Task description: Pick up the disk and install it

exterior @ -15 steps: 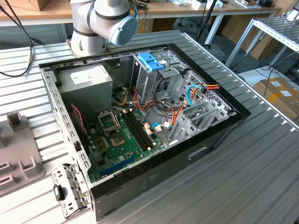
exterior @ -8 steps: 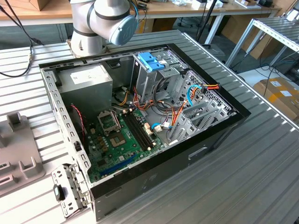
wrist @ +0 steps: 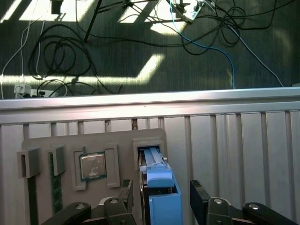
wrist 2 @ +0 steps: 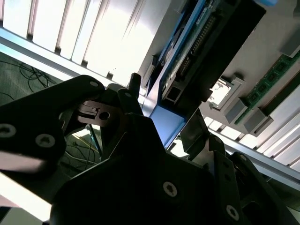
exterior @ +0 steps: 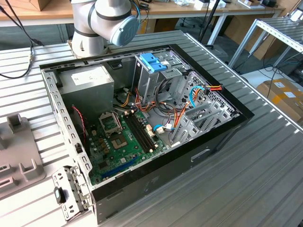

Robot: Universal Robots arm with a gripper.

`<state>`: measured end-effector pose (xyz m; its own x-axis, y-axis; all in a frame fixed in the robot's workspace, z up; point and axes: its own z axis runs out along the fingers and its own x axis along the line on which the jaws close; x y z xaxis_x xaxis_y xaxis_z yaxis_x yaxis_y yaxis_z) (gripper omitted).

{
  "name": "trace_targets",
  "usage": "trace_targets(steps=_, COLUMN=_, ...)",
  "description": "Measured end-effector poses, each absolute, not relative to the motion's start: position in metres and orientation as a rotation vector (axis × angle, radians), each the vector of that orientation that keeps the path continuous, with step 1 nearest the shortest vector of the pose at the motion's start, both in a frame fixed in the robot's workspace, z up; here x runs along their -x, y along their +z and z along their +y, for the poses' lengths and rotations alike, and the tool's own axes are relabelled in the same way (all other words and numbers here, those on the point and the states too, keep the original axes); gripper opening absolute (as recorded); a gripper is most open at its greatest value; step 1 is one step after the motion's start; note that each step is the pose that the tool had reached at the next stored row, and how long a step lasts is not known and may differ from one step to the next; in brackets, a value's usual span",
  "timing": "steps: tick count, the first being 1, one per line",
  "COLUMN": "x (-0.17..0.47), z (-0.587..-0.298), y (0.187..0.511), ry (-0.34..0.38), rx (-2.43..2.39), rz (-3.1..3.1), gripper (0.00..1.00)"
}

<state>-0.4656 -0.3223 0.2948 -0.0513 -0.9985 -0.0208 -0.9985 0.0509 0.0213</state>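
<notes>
- Currently the claw (wrist: 161,193) stands wide, one dark finger (wrist: 126,193) on each side of the disk (wrist: 158,185).
- A thin strip of table shows between the disk's blue rail and one finger, so the fingers straddle the disk without clamping it.
- Ahead of the fingertips, the disk's far end sits at a raised slot of a grey tray (wrist: 93,139).
- Whether the disk rests in that slot or hangs just above it cannot be told.
- In the second wrist view the claw (wrist 2: 165,108) is seen from behind its dark body, with the disk (wrist 2: 211,47) running away from it, green board and blue rail along the edge.
- Beside the claw, on the same tray, lies a square chip (wrist: 93,166) in its own frame.
- Farther out on that side lies a green memory stick (wrist: 55,192).
- Beyond the tray the ribbed metal table (wrist: 234,140) ends at a rail, and past it cables (wrist: 61,61) lie on dark carpet.
- From the exterior view, the arm (exterior: 109,23) rises behind an open computer case (exterior: 189,156).
- Inside the case, a metal cage carries a blue handle (exterior: 152,64).
</notes>
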Motion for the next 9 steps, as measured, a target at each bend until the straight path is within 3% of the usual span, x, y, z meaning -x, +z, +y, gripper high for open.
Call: trace_targets(steps=9, x=0.4657, z=-0.3222, y=0.2928, ry=0.047, rx=2.164, rz=2.277, gripper=0.60)
